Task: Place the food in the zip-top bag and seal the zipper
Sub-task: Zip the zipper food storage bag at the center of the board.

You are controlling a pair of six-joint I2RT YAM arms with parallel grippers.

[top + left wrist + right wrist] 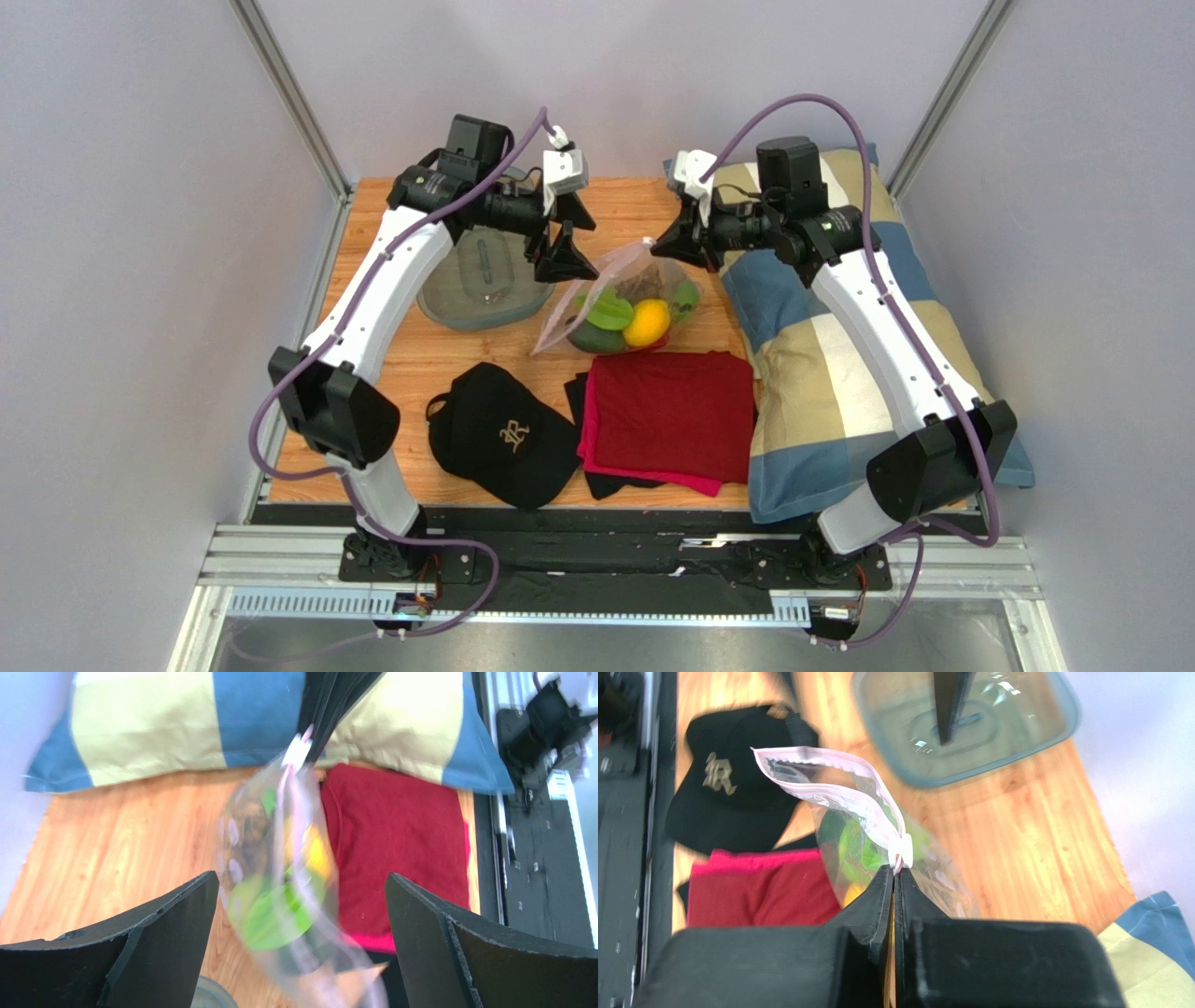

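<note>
Right claw (894, 869) clamped on zipper (885, 808) end, left claw (300, 882) apart.
Handles as limp, slick bag (568, 324) heavy with food (647, 324); grips best along stiffer strip.

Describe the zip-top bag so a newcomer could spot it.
On the wooden table, look at the far middle, between the grey-green oval tray and the checked pillow, beyond the red cloth. The zip-top bag is the only clear crinkly pouch, with green and yellow toy food inside and its pink-edged mouth corner pinched by the right gripper.
</note>
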